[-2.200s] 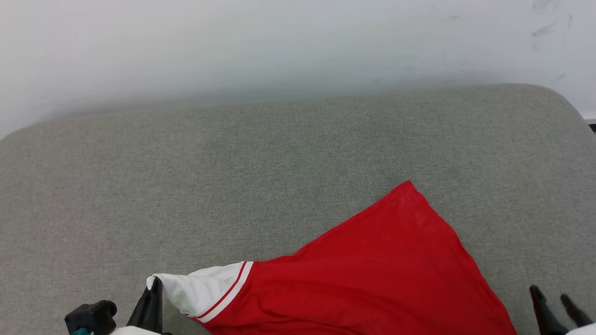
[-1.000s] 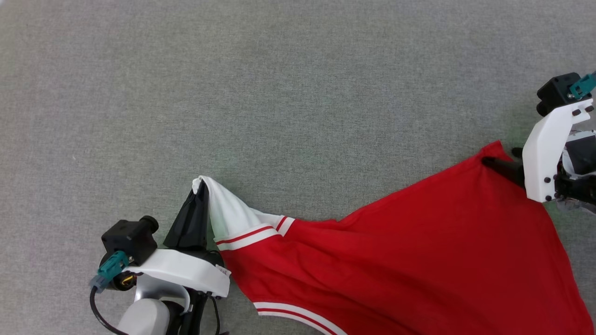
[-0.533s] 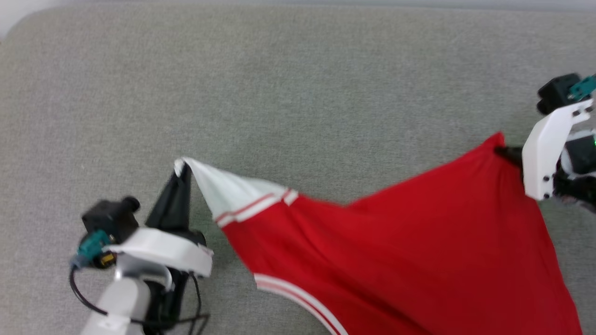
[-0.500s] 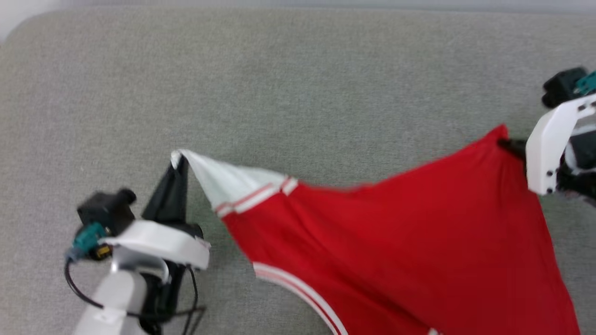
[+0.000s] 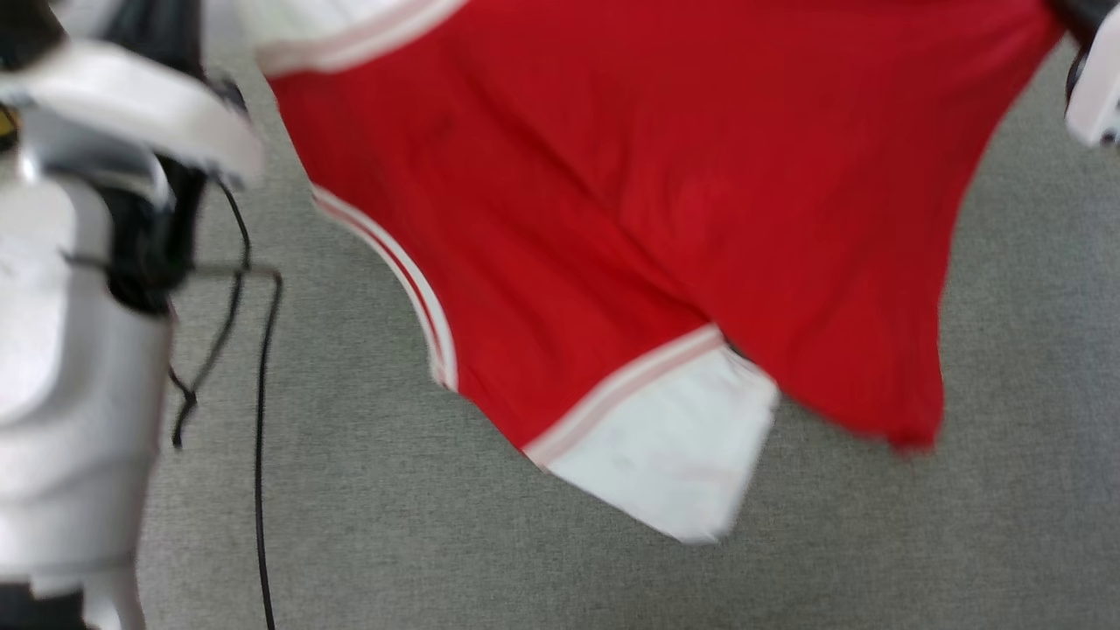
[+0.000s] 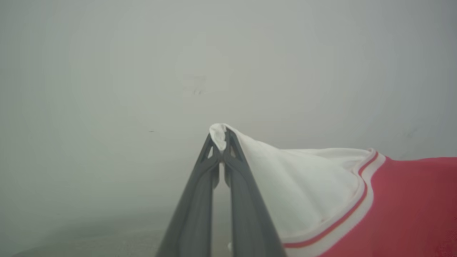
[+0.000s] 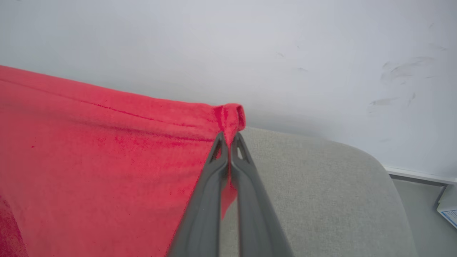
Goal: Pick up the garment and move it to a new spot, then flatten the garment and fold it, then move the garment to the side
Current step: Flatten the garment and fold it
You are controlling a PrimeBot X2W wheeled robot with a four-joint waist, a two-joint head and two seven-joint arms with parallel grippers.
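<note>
The garment is a red jersey with white sleeves and striped trim, hanging lifted above the grey cushion. One white sleeve dangles low in the head view. My left gripper is shut on the tip of the other white sleeve. In the right wrist view my right gripper is shut on a bunched red corner of the garment. Part of the left arm shows at the head view's left edge, and a piece of the right wrist at its top right.
A black cable hangs down beside the left arm. A pale wall rises behind the cushion, whose rounded right end and the floor beyond it show in the right wrist view.
My right gripper has shut on the red corner. Both arms have raised the garment off the cushion, so it now hangs spread between them. The head camera has tilted down.
</note>
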